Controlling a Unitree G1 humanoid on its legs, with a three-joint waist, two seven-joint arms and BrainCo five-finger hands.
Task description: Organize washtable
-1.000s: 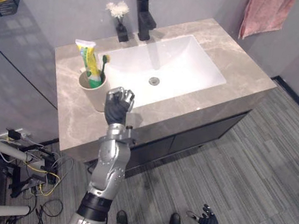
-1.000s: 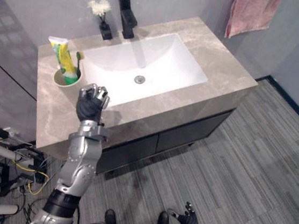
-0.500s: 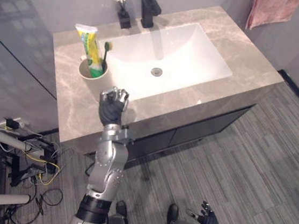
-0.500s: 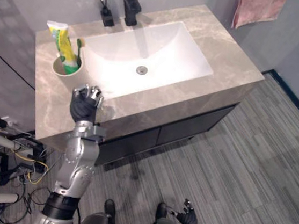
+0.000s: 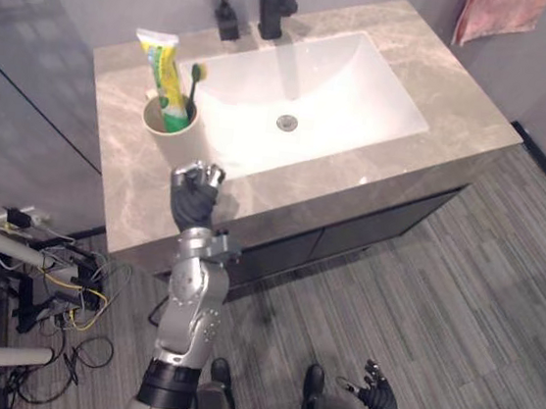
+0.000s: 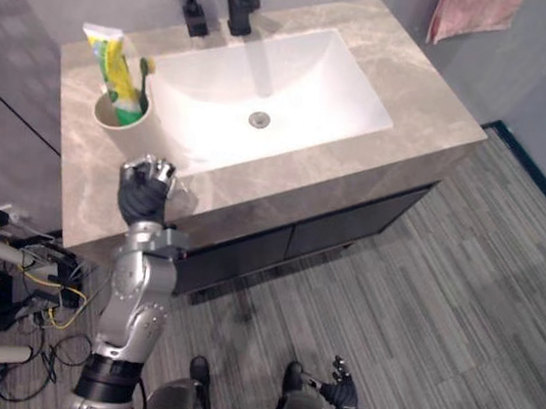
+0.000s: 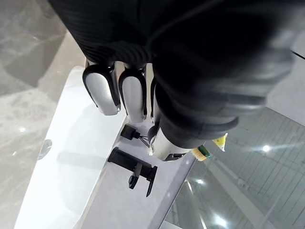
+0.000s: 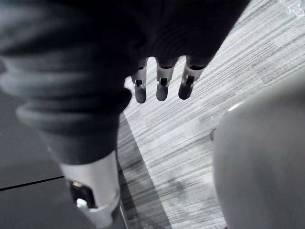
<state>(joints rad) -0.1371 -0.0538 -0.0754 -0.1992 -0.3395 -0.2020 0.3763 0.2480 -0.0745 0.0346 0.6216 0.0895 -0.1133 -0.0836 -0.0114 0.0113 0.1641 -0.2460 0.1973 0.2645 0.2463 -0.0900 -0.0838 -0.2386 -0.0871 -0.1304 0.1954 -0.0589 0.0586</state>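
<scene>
**Left hand empty above the counter, cup just beyond it**

The left hand hung over the front part of the stone counter, its back turned to me. Its fingers were loosely curled, and I saw nothing between them. The cup stood upright on the counter near the hand, further in toward the wall and a little to the robot's left, just beside the white basin. The toothpaste tube and the green toothbrush stood in the cup with their long axes almost vertical, the tube leaning slightly.

The right hand hung low near the floor, well apart from the counter, with its fingers straight and relaxed and holding nothing. So I judged the left hand to be much nearer. If the cup needed more tidying, that hand would have to reach forward to it.
</scene>
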